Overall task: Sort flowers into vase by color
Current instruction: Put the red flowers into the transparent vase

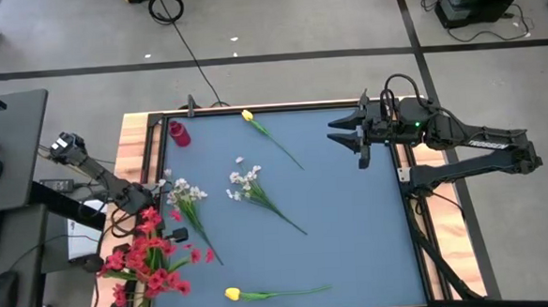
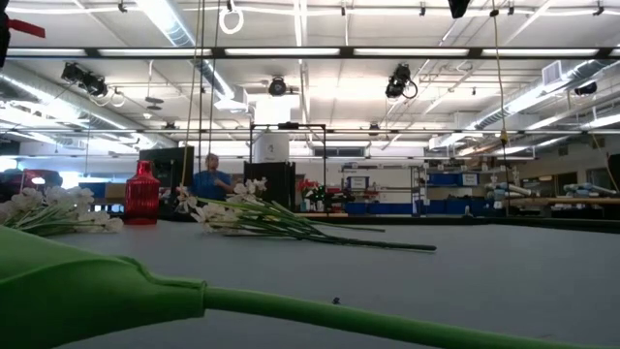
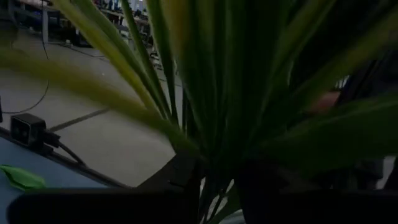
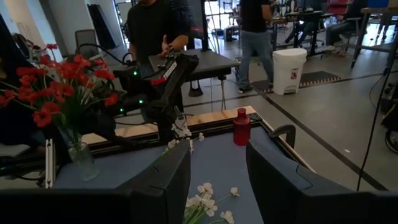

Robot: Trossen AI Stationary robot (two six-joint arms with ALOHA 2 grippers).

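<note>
- The right gripper (image 1: 345, 136) hangs over the table (image 1: 353, 225) by its right edge, toward the far right corner; its jaws stand partly open with nothing between them.
- The left gripper (image 1: 152, 196) sits at the table's left edge. Green stems fill its wrist view, but whether its jaws are closed on them I cannot tell.
- A clear glass vase (image 4: 82, 159) stands near the left edge and holds a bunch of red flowers (image 1: 148, 259), their blossoms spreading toward the near left corner.
- The small red vase (image 1: 178, 133) stands upright in the far left corner, rounded in body with a narrow neck, and nothing is in it.
- Two sprays of white blossoms lie flat on the table: one white spray (image 1: 190, 207) just beside the left gripper, the other white spray (image 1: 257, 194) near the table's middle, both with green stems pointing toward the near edge.
- Two yellow tulips lie flat: one tulip (image 1: 265, 133) near the far edge, the other tulip (image 1: 263, 293) along the near edge.
- A person (image 4: 158, 28) in dark clothes stands beyond the table's left side.
</note>
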